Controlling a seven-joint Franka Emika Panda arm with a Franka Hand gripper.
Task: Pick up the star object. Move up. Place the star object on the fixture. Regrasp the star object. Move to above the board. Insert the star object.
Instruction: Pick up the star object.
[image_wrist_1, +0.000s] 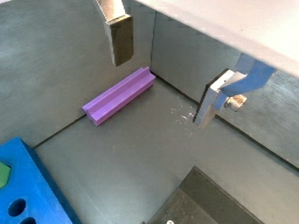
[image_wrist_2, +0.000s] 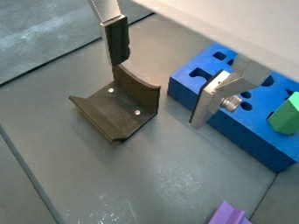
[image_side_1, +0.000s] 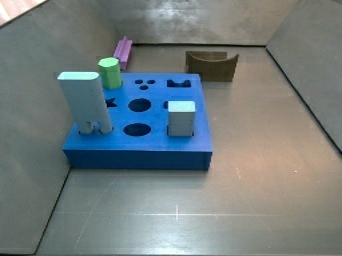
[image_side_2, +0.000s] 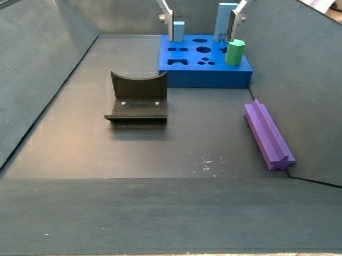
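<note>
Plainly nothing has been picked up yet: the job looks to be at its first step, the approach to the star object (image_side_2: 269, 133). In a side view, going left to right, the fixture (image_side_2: 136, 98) stands at about nine o'clock on the bench (image_side_2: 187, 150), the board (image_side_2: 203, 70) sits at twelve o'clock, and the star object lies flat at three o'clock, well apart from both and close to the wall. The gripper (image_side_2: 203, 10) hangs high above the open bench between the fixture and the star object, only its fingertips (image_side_2: 174, 16) showing, the jaws spread wide with nothing between them; both wrist views show the same gap.

By my guess the next move calls for travelling over to the prism, turning so the fingers straddle its narrow width, then descending.

The star object is a long, slim purple bar with ridged, fluted sides (image_wrist_1: 117, 95), lying on its side, one end (image_side_1: 123, 48) near the board's back corner.
</note>
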